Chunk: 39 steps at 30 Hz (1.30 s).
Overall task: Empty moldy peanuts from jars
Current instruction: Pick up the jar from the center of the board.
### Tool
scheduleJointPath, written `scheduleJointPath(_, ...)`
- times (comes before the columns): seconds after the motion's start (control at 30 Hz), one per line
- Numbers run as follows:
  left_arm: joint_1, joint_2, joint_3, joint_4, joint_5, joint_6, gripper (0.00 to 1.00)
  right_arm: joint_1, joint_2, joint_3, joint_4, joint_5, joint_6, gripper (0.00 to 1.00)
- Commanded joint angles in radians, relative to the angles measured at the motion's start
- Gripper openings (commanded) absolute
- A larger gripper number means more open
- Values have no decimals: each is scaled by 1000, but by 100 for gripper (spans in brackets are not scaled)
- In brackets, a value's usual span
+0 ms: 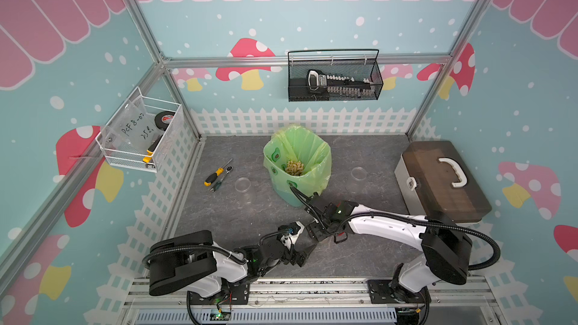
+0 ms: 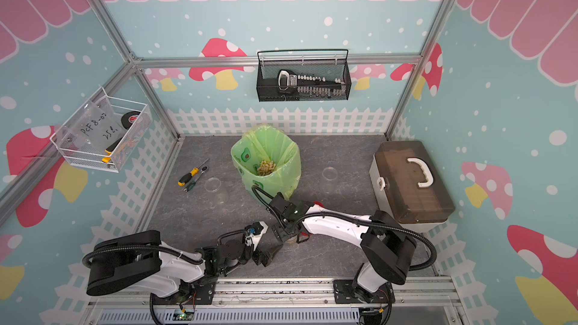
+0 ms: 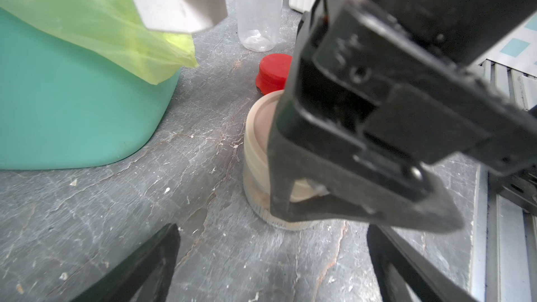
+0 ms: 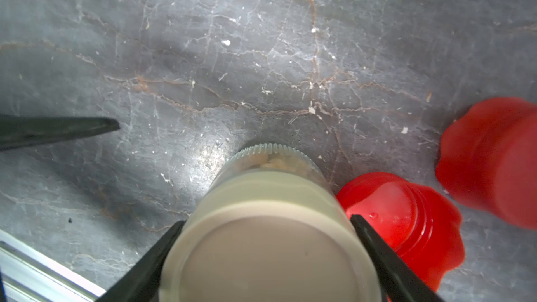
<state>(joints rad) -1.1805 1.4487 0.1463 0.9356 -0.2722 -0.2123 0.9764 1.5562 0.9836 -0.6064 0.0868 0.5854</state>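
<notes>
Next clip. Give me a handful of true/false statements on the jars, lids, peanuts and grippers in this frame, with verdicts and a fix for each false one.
1. Peanuts lie in the green-bagged bin. True.
2. The beige lid is off its jar. False: it sits on the squat jar, with the right gripper fingers against its rim on either side.
3. Both red lids are screwed onto jars. False: they lie on the table beside the squat jar, and the two tall jars stand open.
4. The left gripper is open and holds nothing. True.
5. The squat jar has peanuts in it. True: they show through its clear wall.
</notes>
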Motion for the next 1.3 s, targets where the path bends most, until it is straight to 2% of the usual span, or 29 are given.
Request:
scheduleJointPath(0.0,-5,-16,12,-18,12,1,99,6,-18,27,-27,2,-2,69)
scheduleJointPath(0.1,-6,-17,17,-29,24,4,99,4,-45,32,-33,-1,-13,62)
scheduleJointPath(0.33,-6,-57,49,-116,37,28,99,-33,-97,57,-48,-61,-59,58)
scheduleJointPath(0.47,-4,-92,32,-78,26,43,99,-39,-117,87,-60,-118,-86,58)
scheduleJointPath(0.8,20,-207,67,-179,78,67,99,-39,-194,136,-68,-264,-107,58)
scheduleJointPath(1.27,42,-247,110,-253,94,106,99,-36,-240,128,-41,-383,-102,58)
